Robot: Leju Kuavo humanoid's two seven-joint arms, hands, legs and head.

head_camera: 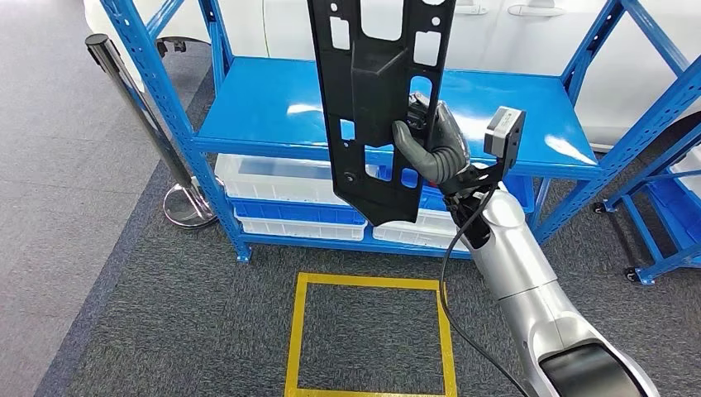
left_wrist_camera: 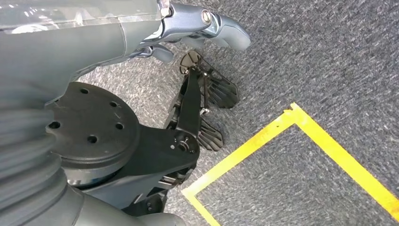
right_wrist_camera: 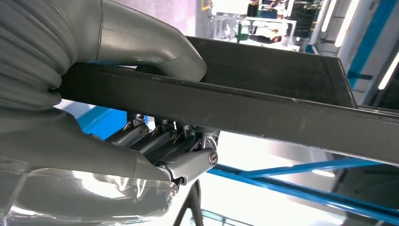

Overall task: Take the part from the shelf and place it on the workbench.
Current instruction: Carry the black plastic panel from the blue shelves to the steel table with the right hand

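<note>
Head view: your right hand (head_camera: 431, 147) grips the black part (head_camera: 376, 99), thumb in front, fingers behind | part upright, raised before the blue shelf (head_camera: 496, 107), white bins (head_camera: 273, 178) on the tier below | yellow floor square (head_camera: 370, 339) on grey carpet | left wrist view: left hand (left_wrist_camera: 207, 28) over carpet, fingers curled, holding nothing.

The head view looks down from high at the blue shelf (head_camera: 397, 107). The left wrist view faces the carpet near the shelf's front; the right wrist view sits close beside the held black part.
</note>
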